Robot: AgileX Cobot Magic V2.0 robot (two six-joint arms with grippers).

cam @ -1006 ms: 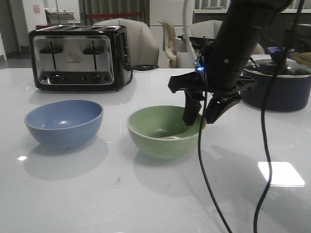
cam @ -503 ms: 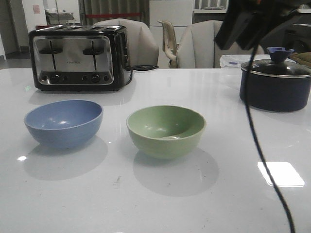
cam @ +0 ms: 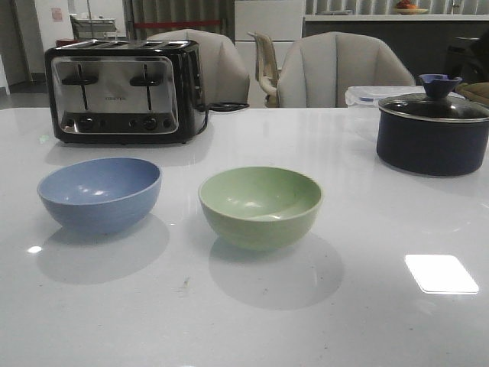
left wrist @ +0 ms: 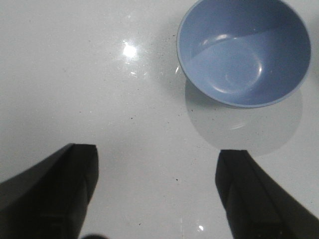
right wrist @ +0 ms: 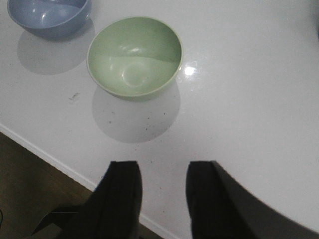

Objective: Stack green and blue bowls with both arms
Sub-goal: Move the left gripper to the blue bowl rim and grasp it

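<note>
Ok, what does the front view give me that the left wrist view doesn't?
Only the front view shows the green bowl, the toaster behind the bowls, the dark lidded pot at the far right, and the chairs past the table; neither arm appears in it. Only the left wrist view shows the left gripper, open and empty above bare tabletop. Both show the blue bowl sitting empty on the white table, not yet stacked.
</note>
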